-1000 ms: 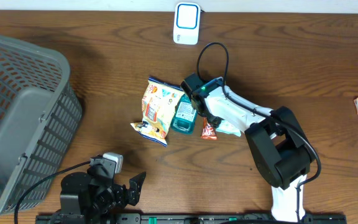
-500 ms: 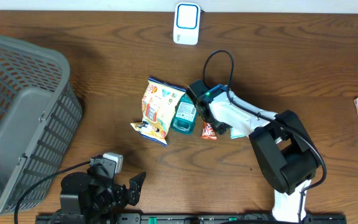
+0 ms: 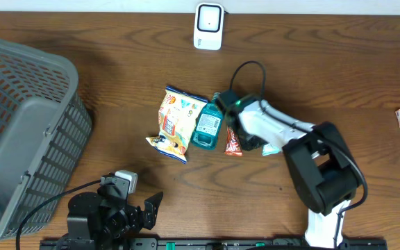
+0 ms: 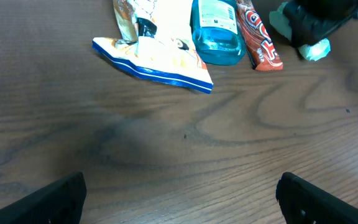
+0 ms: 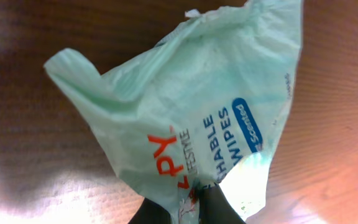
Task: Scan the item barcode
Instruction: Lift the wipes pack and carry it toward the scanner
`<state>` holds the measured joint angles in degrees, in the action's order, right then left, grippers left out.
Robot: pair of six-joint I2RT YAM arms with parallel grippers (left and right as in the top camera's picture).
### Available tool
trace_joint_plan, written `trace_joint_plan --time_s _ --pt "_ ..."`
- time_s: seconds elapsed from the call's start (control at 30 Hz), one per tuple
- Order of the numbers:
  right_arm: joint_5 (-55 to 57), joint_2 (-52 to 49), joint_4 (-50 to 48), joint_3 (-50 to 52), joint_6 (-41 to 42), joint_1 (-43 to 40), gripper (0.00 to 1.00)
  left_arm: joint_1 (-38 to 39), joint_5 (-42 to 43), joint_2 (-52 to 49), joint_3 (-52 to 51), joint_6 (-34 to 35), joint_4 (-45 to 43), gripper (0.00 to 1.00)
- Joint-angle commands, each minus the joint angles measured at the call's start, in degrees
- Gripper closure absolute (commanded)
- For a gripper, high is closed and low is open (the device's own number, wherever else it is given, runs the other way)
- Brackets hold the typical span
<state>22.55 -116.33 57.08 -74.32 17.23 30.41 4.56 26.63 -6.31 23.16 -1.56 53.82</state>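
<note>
My right gripper has its jaws pinching the edge of the wipes packet. The packet is down at the worktop, just right of the red snack stick. It is pale mint-green film, soft and crumpled, with red and blue lettering and a blue oval label. My left gripper hangs over bare wood, jaws spread wide.

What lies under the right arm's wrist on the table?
A pale green wipes pack, pinched by the shut jaws. From overhead the right arm covers most of it; only one corner shows.
</note>
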Motion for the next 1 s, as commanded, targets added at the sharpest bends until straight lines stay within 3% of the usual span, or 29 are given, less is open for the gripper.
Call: trace_joint_plan --time_s 0.0,0.17,0.43,0.67,0.8,0.97 --pt "-30.16 -0.68 1.07 -2.4 -10.29 -2.49 0.99 -0.09 -0.28 0.28 0.52 -0.57 0.15 0.02" --pt "-57.02 6.25 2.29 -4.61 -23.58 -9.46 0.99 -0.09 -0.28 0.28 0.52 -0.57 0.15 0.02" --pt "-83.38 7.21 4.28 -1.99 -37.81 -18.62 0.99 -0.09 -0.28 0.28 0.52 -0.57 0.15 0.02" --pt "-105.37 7.21 4.26 2.45 -53.24 -19.69 0.99 -0.09 -0.28 0.28 0.52 -0.57 0.15 0.02" --pt "-112.04 7.21 4.26 3.74 -66.34 -19.43 0.99 -0.09 -0.28 0.28 0.52 -0.57 0.15 0.02" --pt "-112.04 7.21 3.56 3.74 -72.35 -18.82 0.99 -0.09 -0.28 0.28 0.52 -0.57 0.15 0.02"
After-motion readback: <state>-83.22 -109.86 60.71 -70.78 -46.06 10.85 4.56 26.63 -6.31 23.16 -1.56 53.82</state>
